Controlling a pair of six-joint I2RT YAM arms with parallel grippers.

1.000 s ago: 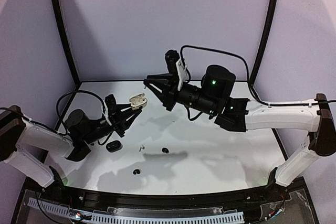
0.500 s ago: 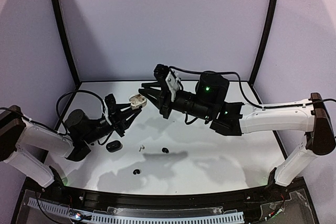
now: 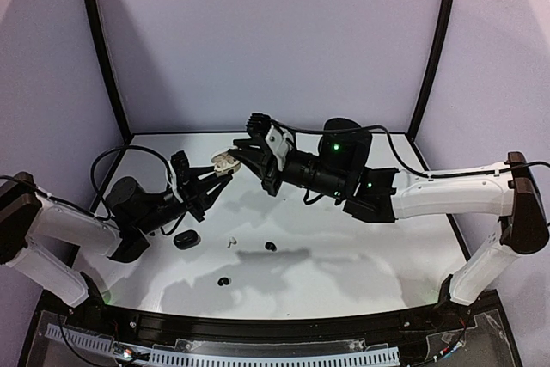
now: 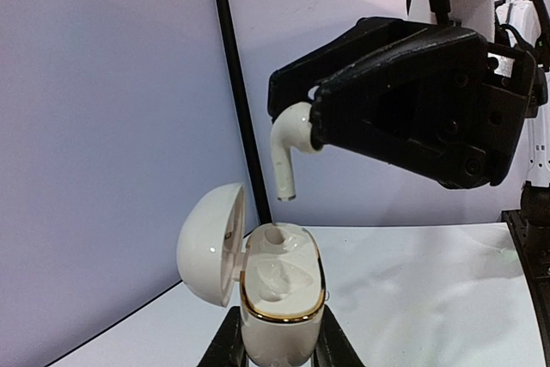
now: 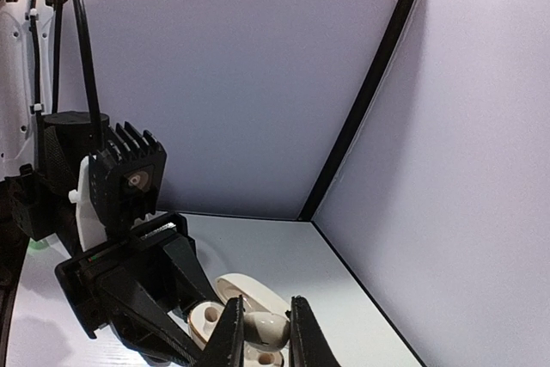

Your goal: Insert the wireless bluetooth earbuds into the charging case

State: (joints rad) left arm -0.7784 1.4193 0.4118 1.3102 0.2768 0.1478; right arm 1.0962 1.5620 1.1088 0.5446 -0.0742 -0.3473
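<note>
Walls [image 3: 275, 40]: plain pale lilac panels, unevenly lit. Corner posts [image 3: 102, 45]: slender, black, leaning slightly. Desk [image 3: 361, 255]: glossy white top with soft shadows and a black front rail [image 3: 258, 326].
</note>
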